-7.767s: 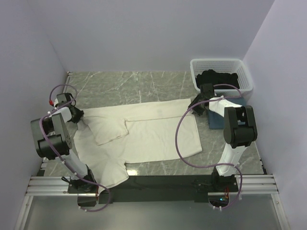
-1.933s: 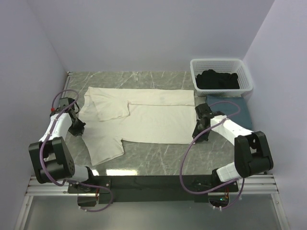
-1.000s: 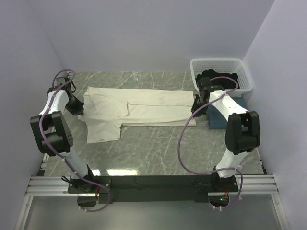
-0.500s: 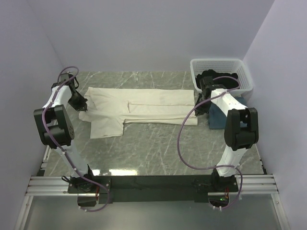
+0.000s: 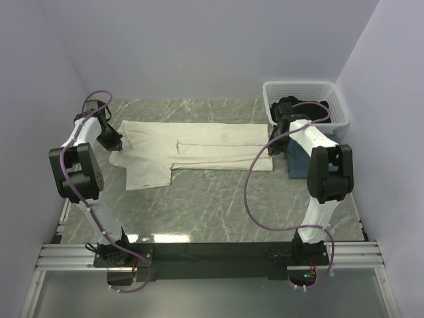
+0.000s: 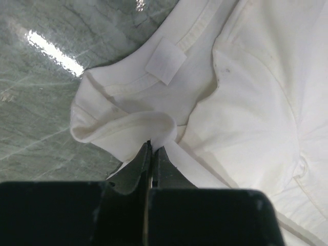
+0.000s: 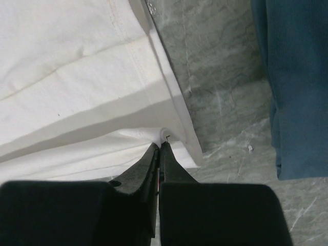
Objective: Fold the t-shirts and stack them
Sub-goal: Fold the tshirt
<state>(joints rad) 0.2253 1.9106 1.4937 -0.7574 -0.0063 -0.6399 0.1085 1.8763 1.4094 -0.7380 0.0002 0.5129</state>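
Left pincer (image 6: 152,146) pinching shirt (image 6: 246,102), marble (image 5: 218,207), lilac walls (image 5: 199,46)

The cream t-shirt (image 5: 205,141) is soft matt cloth, the marbled tabletop (image 5: 218,205) smooth and glossy, the basket (image 5: 303,84) white plastic

A spread shirt (image 5: 212,142) lies across the back half of the table (image 5: 218,212), stretched from left to right. Its collar end is at the left and its hem at the right, and one sleeve reaches toward the near edge. The left gripper (image 6: 152,147) pinches a fold by the collar; the right gripper (image 7: 160,146) pinches the hem corner. Right of the hem, a strip of table between them, lies a folded shirt (image 7: 292,77). Behind that, in the back right corner, stands a basket (image 5: 336,106) with a third shirt (image 5: 311,111) in it.
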